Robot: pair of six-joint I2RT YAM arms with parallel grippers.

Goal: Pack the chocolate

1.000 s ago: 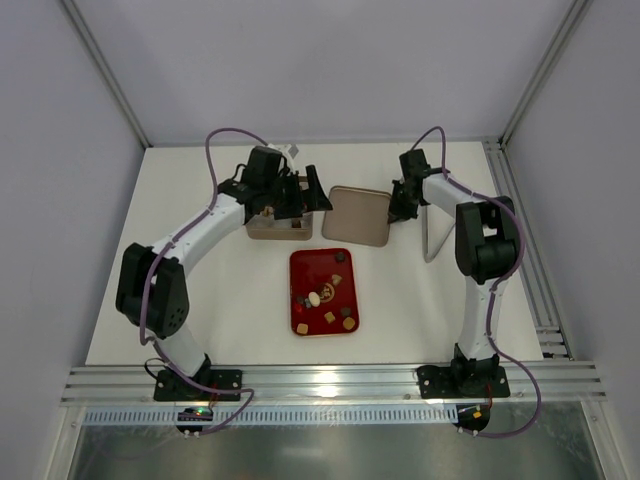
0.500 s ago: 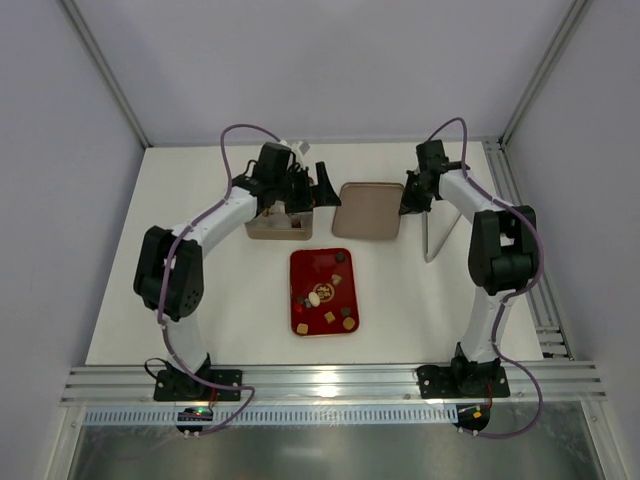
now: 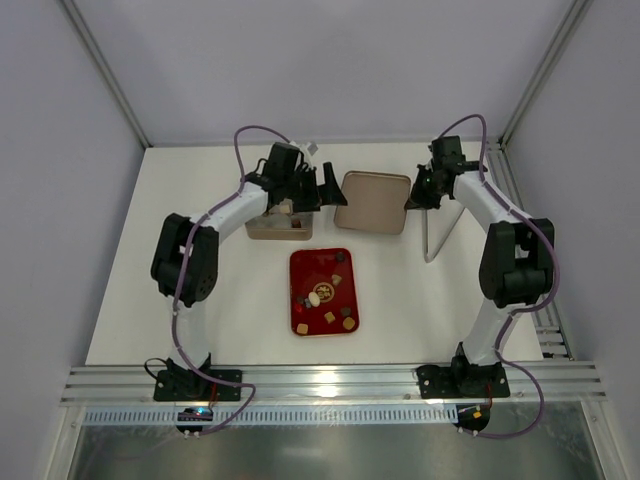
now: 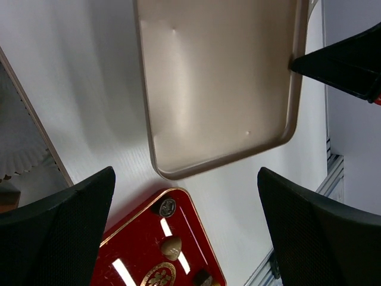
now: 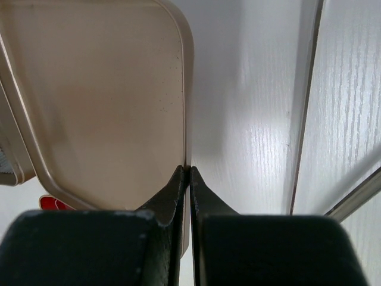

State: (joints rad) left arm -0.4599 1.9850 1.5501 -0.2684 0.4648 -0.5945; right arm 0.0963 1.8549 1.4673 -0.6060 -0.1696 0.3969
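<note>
Several small chocolates (image 3: 327,296), dark, tan and cream, lie loose on the red tray (image 3: 305,266) at mid-table. They also show in the left wrist view (image 4: 171,246) on the red tray (image 4: 134,253). My right gripper (image 3: 414,197) is shut on the right rim of a tan box lid (image 3: 374,202) and holds it behind the tray. In the right wrist view the gripper (image 5: 189,169) pinches the lid's (image 5: 101,101) edge. My left gripper (image 3: 320,187) is open and empty, hovering between the tan box base (image 3: 262,230) and the lid (image 4: 220,83).
The box base holds white crinkled paper cups (image 4: 18,140). A thin white panel (image 3: 436,232) lies at the right, beside the aluminium rail (image 3: 520,210). The enclosure's back wall stands close behind both grippers.
My right gripper has lifted the lid. My left gripper has swung right and back, off the box base, and stands open.
</note>
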